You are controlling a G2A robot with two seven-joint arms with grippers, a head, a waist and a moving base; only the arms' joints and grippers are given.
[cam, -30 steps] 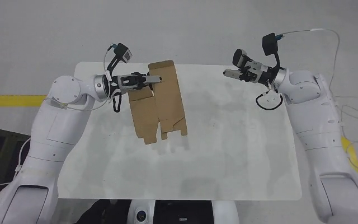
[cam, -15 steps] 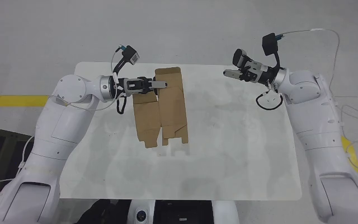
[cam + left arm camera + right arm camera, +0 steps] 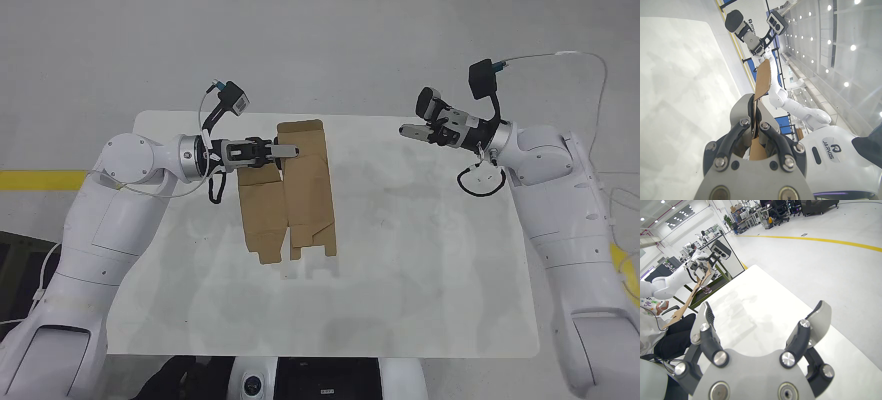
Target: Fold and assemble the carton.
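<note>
Carton [image 3: 300, 190], flat brown cardboard, sits upper centre-left in the top view, its long panels running down toward the middle of the frame over the white table [image 3: 430, 260]. The left gripper [image 3: 288, 151] comes in from the left and pinches the carton near its upper edge. Over at upper right, the right gripper [image 3: 405, 130] hangs above the table's far edge, well apart from the cardboard.

Left wrist view now: the left gripper [image 3: 754, 106] has its jaws closed tight on the carton [image 3: 762, 81], and the sheet runs edge-on between the pads and out past them.

Right wrist view: the right gripper [image 3: 762, 308] has its jaws spread wide with nothing between them and bare table [image 3: 772, 291] beneath. Farther off, the carton [image 3: 691, 298] hangs tilted from the other arm, clear of the tabletop.
</note>
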